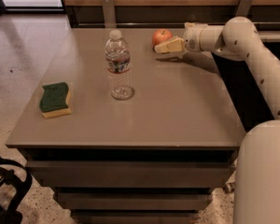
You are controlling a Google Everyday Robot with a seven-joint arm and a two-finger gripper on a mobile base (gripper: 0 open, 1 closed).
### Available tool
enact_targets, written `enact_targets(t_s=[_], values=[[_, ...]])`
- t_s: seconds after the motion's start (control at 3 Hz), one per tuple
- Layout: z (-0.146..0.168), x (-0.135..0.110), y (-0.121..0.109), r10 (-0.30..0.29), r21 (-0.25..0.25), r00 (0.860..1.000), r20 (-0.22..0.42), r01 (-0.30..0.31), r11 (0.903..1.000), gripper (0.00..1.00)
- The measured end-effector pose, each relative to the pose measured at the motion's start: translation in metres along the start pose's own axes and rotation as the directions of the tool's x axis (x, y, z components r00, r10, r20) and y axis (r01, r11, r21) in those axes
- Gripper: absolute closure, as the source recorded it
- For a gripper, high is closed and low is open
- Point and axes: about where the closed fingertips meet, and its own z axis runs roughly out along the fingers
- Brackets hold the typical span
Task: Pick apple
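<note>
Right, begin at the near right corner of the table [177, 120], where the robot's pale body [263, 176] fills the view just off the edge. Towards the left edge lies a green and yellow sponge [55, 99], flat and well apart from everything else. Beyond it, about the middle of the table, a clear water bottle [118, 64] stands upright with its cap on (it is the one thing here that could topple, though it sits well to the left of the arm's line).

Farther on, close to the far edge and a little right of centre, you have the apple [161, 33], which looks to be resting on the table. The arm [252, 45] reaches in over the right edge, low and nearly level. I take that to be deliberate, so the gripper [169, 46] meets the fruit from the side at its widest part, not from above.

The gripper sits at the apple's near right side, its pale tip right against the fruit or just beside it. You cannot tell from here whether it is open or closed, or whether it has any hold: only one pale wedge shows in front, and the apple hides whatever lies behind. Confirm the grasp before you lift.
</note>
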Motion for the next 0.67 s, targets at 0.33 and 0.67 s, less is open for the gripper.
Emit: enact_targets(t_s=[0.33,0.67], values=[[0.013,0.000,0.002,0.005,-0.021,1.000,0.010,-0.005,0.9998,0.00],[0.026,0.005,0.011,0.021,-0.059,1.000,0.001,-0.021,0.9980,0.00]])
